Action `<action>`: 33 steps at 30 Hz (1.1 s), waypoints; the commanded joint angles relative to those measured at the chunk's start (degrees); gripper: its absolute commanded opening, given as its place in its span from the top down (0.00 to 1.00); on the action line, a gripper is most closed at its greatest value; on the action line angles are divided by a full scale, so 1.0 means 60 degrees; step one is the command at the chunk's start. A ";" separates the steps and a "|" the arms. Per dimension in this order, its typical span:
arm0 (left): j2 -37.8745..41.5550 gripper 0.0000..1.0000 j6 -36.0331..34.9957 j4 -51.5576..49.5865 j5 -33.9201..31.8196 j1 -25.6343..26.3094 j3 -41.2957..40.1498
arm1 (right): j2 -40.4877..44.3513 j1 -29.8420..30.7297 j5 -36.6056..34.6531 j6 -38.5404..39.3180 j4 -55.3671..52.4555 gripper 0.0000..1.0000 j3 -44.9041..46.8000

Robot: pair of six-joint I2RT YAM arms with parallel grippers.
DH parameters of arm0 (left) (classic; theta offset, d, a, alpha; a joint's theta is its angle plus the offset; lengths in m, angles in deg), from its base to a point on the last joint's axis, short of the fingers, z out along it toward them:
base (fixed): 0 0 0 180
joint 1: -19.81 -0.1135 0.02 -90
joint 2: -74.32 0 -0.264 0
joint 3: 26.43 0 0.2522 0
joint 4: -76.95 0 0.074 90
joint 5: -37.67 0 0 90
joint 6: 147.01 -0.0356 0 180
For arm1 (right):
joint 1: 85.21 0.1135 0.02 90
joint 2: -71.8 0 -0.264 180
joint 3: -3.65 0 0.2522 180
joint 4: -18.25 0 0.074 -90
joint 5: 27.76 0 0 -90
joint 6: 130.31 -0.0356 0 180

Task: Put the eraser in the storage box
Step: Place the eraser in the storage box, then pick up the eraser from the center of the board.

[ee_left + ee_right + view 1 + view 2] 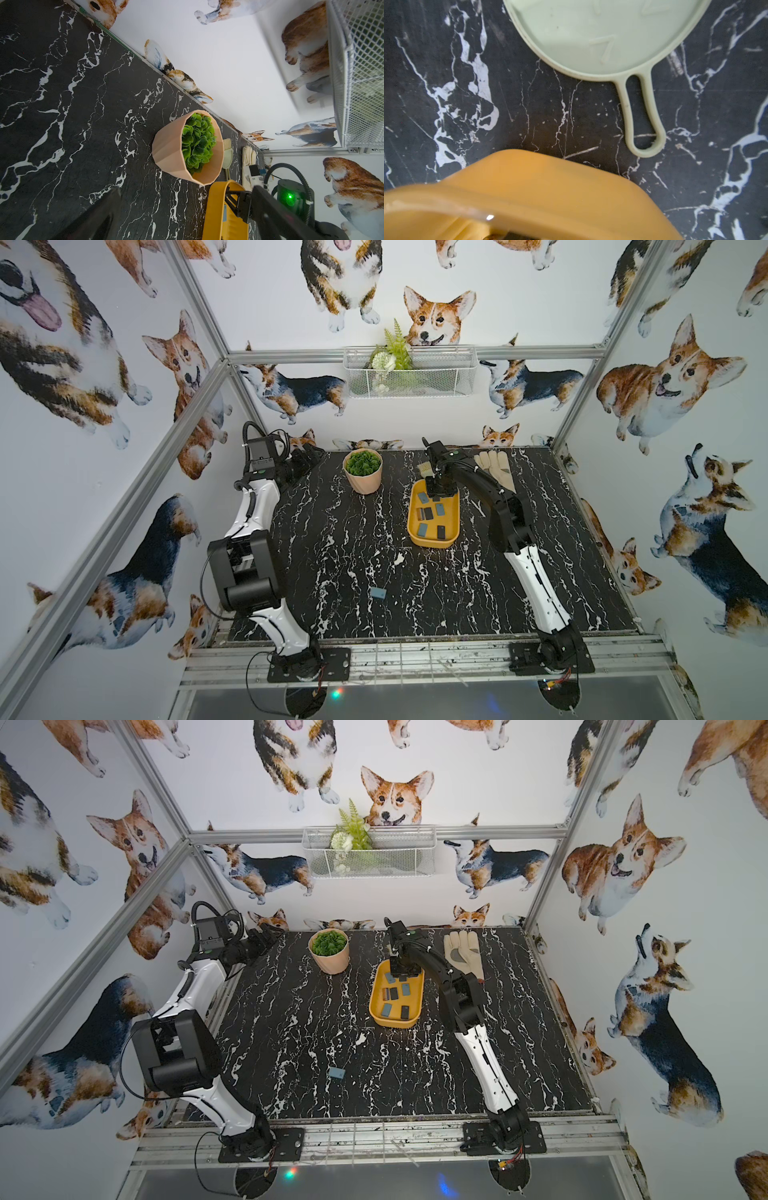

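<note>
Nr the far edge of the tabletop point(332, 556), right of centre, sits the storage box point(430, 543), its long side running front to far; it shows in both top views point(392, 1022). Several erasers point(423, 529), blue and black, lie flat on its floor, spread along its length.

The right hand point(440, 491) hangs low over the box's far end, pointing down. Its jaws are partly apart, though the hand's own body hides them from above, and the left wrist view shows them only side-on. Can't tell if anything is btwn them.

A blue eraser point(379, 593) lies alone on the tabletop nr the front edge, left of centre, well apart from the box and from both hands; it also shows in a top view point(336, 1073).

The left hand point(313, 455) is at the far left corner, jaws wide apart w/ nothing btwn them.

A pink plant pot point(362, 479) stands upright nr the far edge, btwn the left hand and the box. A work glove point(496, 470) lies palm up nr the far right corner. A pale green dustpan point(591, 31) lies btwn the box's far wall point(550, 187) and the far edge, handle loop toward the box, not touching it. A wire basket point(409, 379) w/ greenery hangs on the back wall.
</note>
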 commanded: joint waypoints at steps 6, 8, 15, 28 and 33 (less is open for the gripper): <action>0.0004 0.00 -0.0078 0.0212 0.0079 0.0024 0.0039 | 0.0344 0.0028 0.0107 0.0064 0.0120 0.46 0.0161; 0.0016 0.01 -0.0078 0.0212 0.0078 0.0024 0.0024 | 0.0342 0.0024 0.0093 0.0062 0.0060 0.46 0.0106; 0.0218 0.00 -0.0085 0.0140 0.0057 0.0024 -0.0005 | 0.1627 0.0340 -0.0135 0.0438 0.0413 0.42 0.1187; 0.1962 0.00 -0.0078 -0.0631 -0.0527 -0.0075 -0.0663 | 0.7268 0.4077 0.0432 0.1811 0.2334 0.31 0.7948; 0.2892 0.00 0.0143 -0.0959 -0.0720 -0.0317 -0.1425 | 0.7605 0.5643 0.0807 0.2043 0.2939 0.31 0.9188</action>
